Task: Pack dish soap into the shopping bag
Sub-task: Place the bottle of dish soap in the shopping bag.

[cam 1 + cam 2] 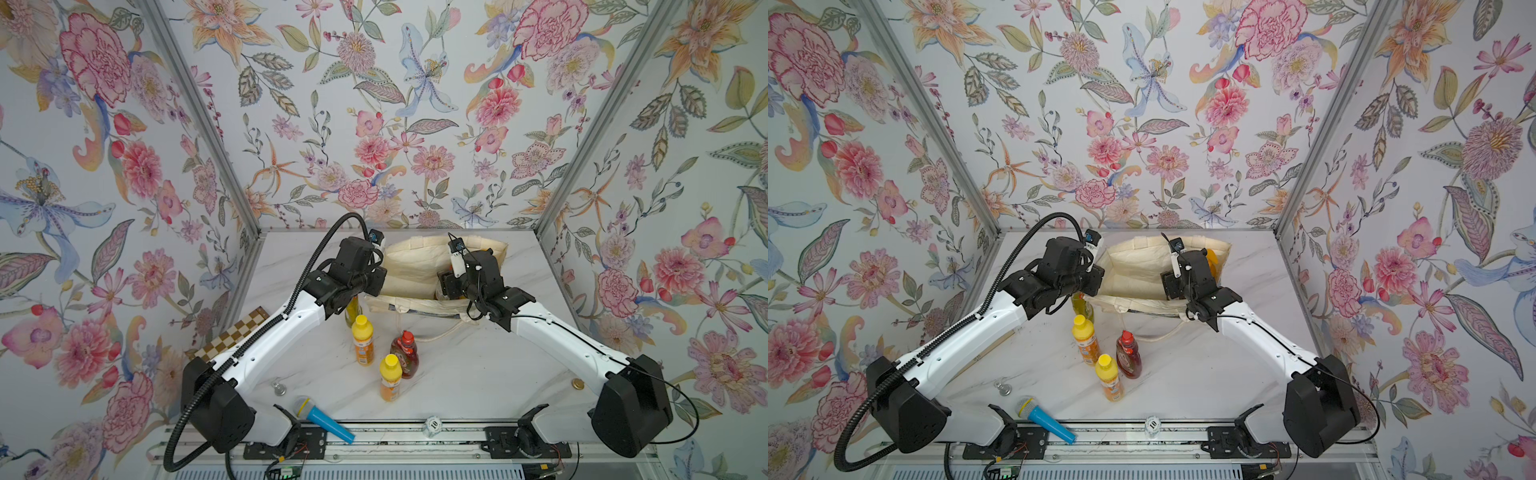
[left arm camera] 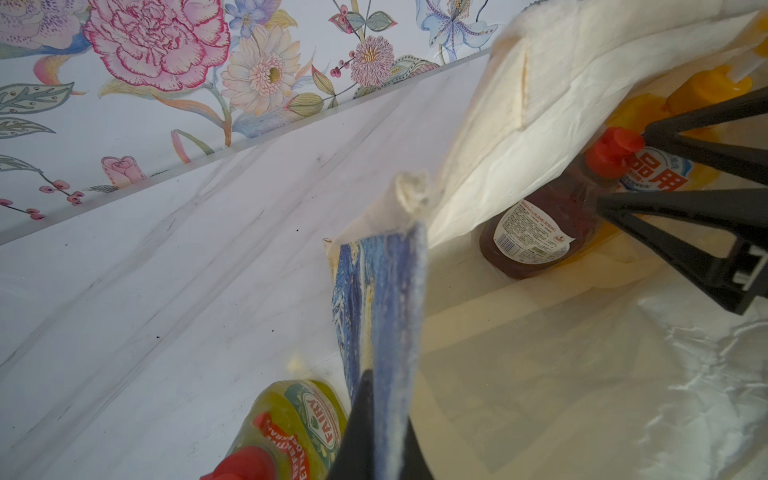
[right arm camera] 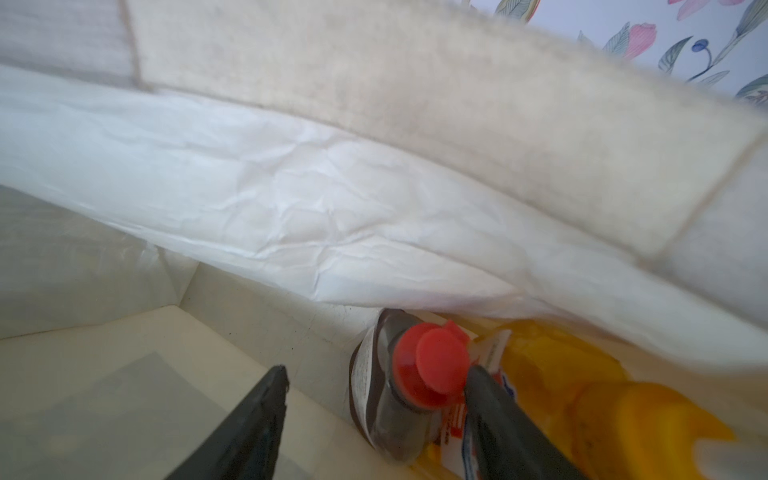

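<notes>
From here I see the shopping bag [image 1: 401, 251] standing at the back of the marble table [image 1: 478, 374], its mouth open between my two arms. The left gripper [image 2: 386, 415] is clamped on the bag's left edge, with the blue printed cloth pinched between its fingers. The right gripper [image 3: 376, 374] is down inside the bag with its jaws spread apart and gripping nothing. One finger [image 3: 490, 399] sits just beside the red cap of a dark red bottle [image 3: 386, 415], and the other stands well clear of it. That bottle is cap-up on the bag's floor, just beside the big orange pump bottle [image 3: 582, 374], which is also inside the bag. Four bottles are outside on the table in front of the bag. The yellow-green bottle [image 2: 291, 424] is next to the corner I am holding, partly under my left wrist in both top views. The farther orange yellow-capped bottle [image 1: 363, 340], the second dark red bottle [image 1: 404, 353] and the nearer orange yellow-capped bottle [image 1: 390, 378] stand upright in a loose cluster. A blue toy microphone [image 1: 320, 417] lies at the front edge.
</notes>
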You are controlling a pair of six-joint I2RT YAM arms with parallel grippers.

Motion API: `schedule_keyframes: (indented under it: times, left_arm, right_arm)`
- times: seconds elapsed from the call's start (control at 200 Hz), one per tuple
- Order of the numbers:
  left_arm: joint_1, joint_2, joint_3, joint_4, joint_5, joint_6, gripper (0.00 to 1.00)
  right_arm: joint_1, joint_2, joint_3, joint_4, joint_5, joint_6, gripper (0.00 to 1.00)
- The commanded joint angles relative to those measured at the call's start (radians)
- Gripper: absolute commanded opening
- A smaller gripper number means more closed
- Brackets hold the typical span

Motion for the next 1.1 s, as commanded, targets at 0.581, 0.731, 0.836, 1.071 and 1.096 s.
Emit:
schedule_keyframes:
  times: [0.581,0.731,0.836,1.071,1.096]
  left_arm:
    - [0.001,-0.052,-0.021,0.069,0.015,-0.020,0.18]
    - [0.001,-0.060,-0.020,0.083,0.014,-0.023,0.27]
    - [0.001,-0.064,-0.020,0.091,0.012,-0.027,0.37]
    - [0.000,-0.090,-0.027,0.109,0.001,-0.037,0.53]
    - [0.001,-0.093,-0.029,0.110,-0.002,-0.037,0.56]
  right_arm:
    - [0.068,-0.192,0.190,-0.306,0.008,0.181,0.76]
    - [0.092,-0.253,0.199,-0.395,-0.005,0.239,0.76]
    - [0.149,-0.286,0.201,-0.451,-0.037,0.269,0.78]
    - [0.335,-0.307,0.202,-0.573,0.041,0.338,0.76]
    - [0.361,-0.305,0.201,-0.582,0.048,0.345,0.76]
